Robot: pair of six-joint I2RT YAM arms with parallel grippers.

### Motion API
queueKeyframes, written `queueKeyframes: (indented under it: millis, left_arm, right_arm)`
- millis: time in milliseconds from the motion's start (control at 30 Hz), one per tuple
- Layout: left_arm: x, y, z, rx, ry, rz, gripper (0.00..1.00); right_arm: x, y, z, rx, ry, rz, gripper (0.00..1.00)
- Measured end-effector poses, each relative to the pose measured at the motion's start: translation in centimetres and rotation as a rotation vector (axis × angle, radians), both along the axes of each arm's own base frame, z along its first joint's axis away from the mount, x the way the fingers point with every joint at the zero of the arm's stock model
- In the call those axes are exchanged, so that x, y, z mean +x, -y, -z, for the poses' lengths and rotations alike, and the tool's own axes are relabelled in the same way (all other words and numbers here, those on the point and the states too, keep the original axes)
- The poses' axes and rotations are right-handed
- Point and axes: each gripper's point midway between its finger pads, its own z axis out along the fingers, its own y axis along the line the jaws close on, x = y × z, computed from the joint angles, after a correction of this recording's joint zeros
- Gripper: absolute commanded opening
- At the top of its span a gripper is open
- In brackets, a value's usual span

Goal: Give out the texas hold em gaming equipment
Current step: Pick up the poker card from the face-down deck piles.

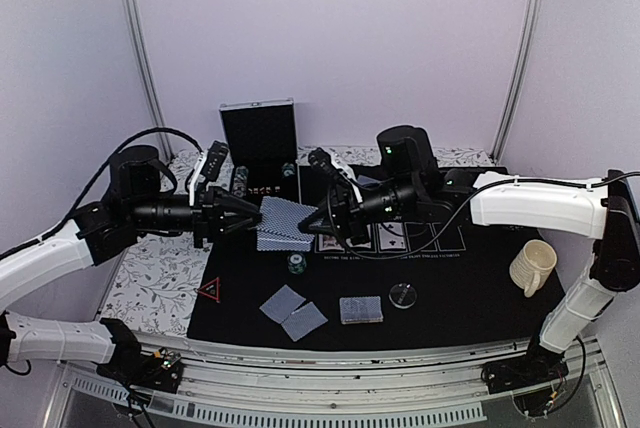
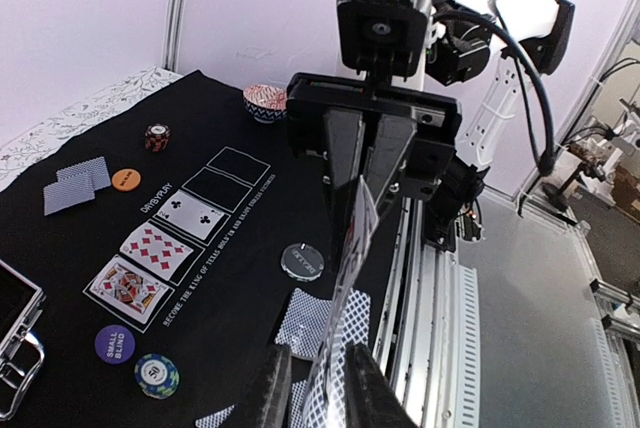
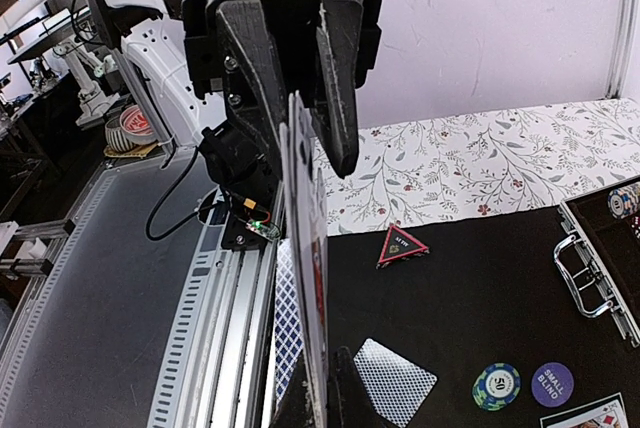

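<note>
Nearest the bases: two loose cards (image 1: 283, 303), face down, beside squared deck (image 1: 360, 309) and clear disc (image 1: 403, 295), all laid on black mat (image 1: 455, 300). Farther left, red triangle marker (image 1: 209, 291). Beyond these, green chip (image 3: 497, 385) marked "50" next to purple chip (image 3: 552, 384) lettered "SMALL BLIND"; printed along mat, partly legible: "THE KING OF TEXAS HOLD'EM". Raised above mat, held cards (image 1: 283, 233) between the two grippers: left gripper (image 1: 257, 216) open around one edge, right gripper (image 1: 304, 226) clamped shut on the other.
</note>
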Motion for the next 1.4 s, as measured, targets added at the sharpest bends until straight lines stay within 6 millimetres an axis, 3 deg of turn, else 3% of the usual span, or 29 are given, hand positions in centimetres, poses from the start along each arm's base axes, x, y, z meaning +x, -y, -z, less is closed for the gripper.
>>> queueKeyframes:
  millis: [400,600,767,1033,1133,1400]
  left_arm:
    - [0.7,0.3,0.6,-0.004,-0.02,-0.015,0.12]
    - [1.3,0.7,1.9,0.02,-0.057,-0.017,0.14]
    - [0.6,1.1,2.1,-0.002,-0.079,0.03,0.21]
    - [-0.5,1.5,1.8,-0.046,-0.097,0.098,0.1]
    - [-0.8,1.6,1.4,-0.063,-0.089,0.118,0.0]
    - [-1.1,1.8,1.3,-0.082,-0.077,0.134,0.0]
  right_arm:
    - [-0.1,0.0,0.0,0.0,0.005,-0.004,0.02]
    - [-0.2,0.0,0.0,0.001,0.006,-0.011,0.02]
    - [-0.2,0.0,0.0,0.002,0.008,-0.016,0.02]
    - [-0.4,0.1,0.0,0.004,0.009,-0.023,0.02]
    - [-0.4,0.1,0.0,0.005,0.008,-0.026,0.02]
    - [-0.1,0.2,0.0,0.001,-0.003,-0.015,0.06]
